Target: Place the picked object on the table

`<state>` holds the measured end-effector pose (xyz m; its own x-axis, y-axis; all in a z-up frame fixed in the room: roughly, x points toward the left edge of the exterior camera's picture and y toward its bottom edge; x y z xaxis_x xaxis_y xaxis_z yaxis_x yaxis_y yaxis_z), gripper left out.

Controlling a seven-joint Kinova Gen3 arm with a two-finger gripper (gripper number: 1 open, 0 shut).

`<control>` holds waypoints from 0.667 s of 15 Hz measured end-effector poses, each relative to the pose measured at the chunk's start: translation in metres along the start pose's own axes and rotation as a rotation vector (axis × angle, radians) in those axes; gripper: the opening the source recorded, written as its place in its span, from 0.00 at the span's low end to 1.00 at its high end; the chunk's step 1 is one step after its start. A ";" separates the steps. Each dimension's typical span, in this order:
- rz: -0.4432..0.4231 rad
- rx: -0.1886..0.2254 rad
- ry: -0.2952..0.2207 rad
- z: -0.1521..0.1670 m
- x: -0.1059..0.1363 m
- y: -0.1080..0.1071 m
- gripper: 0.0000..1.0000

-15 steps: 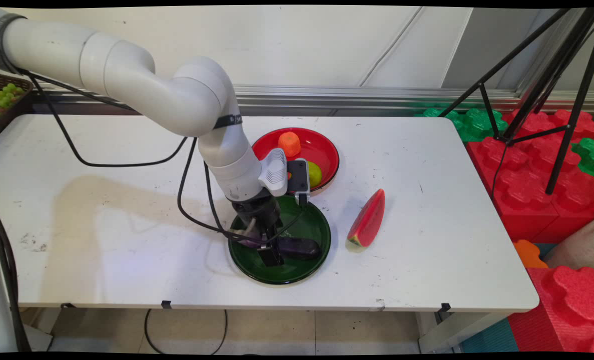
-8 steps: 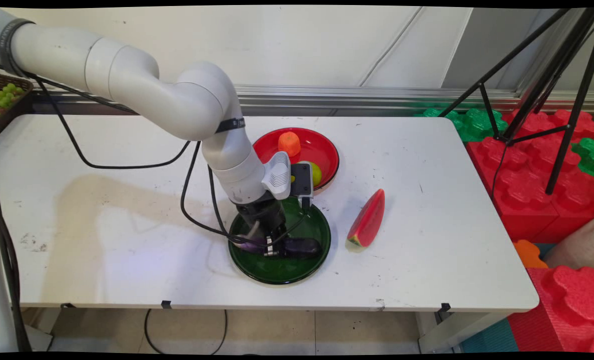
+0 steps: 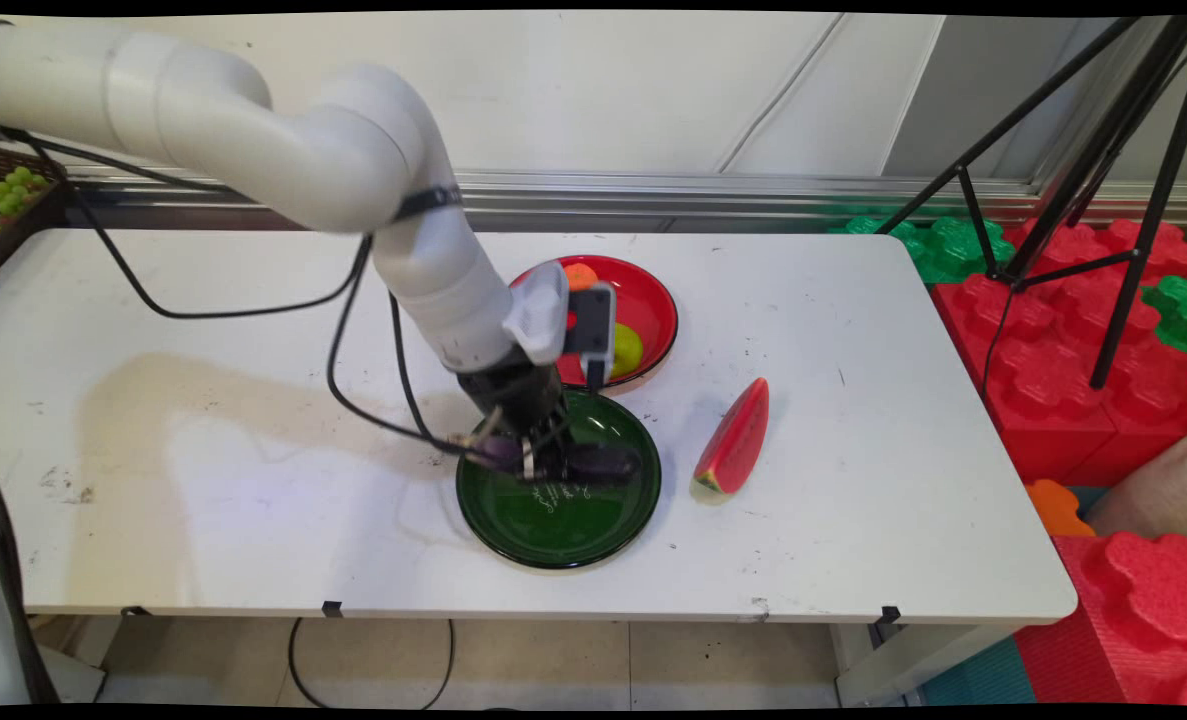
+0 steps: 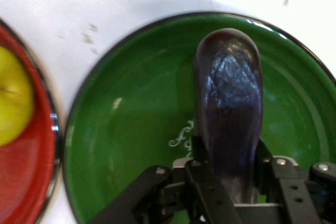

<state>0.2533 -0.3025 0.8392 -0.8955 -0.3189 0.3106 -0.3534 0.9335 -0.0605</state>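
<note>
My gripper (image 3: 543,462) is shut on a dark purple eggplant (image 3: 601,461) and holds it a little above the green plate (image 3: 559,520). In the hand view the eggplant (image 4: 229,103) runs lengthwise up from between my fingers (image 4: 198,156), with the green plate (image 4: 136,129) below it. Behind the green plate stands a red plate (image 3: 648,300) with an orange fruit (image 3: 580,275) and a yellow-green apple (image 3: 628,349). The apple (image 4: 11,103) also shows at the hand view's left edge on the red plate (image 4: 31,177).
A watermelon slice (image 3: 735,441) lies on the table to the right of the green plate. A basket of fruit (image 3: 8,195) sits at the far left corner. A black tripod (image 3: 1093,170) and red and green foam blocks (image 3: 1073,320) stand beyond the table's right edge.
My gripper closed on the eggplant lying in the green plate and lifted it slightly, and the arm rose and shifted back toward the red plate.
</note>
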 end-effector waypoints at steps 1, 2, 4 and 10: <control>0.006 0.016 0.008 -0.015 0.001 -0.003 0.00; 0.011 0.030 0.015 -0.028 0.001 -0.006 0.00; 0.014 0.051 0.023 -0.048 0.000 -0.010 0.00; -0.069 0.133 0.035 -0.114 -0.019 -0.030 0.00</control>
<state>0.3120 -0.3056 0.9434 -0.8590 -0.3731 0.3507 -0.4481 0.8791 -0.1625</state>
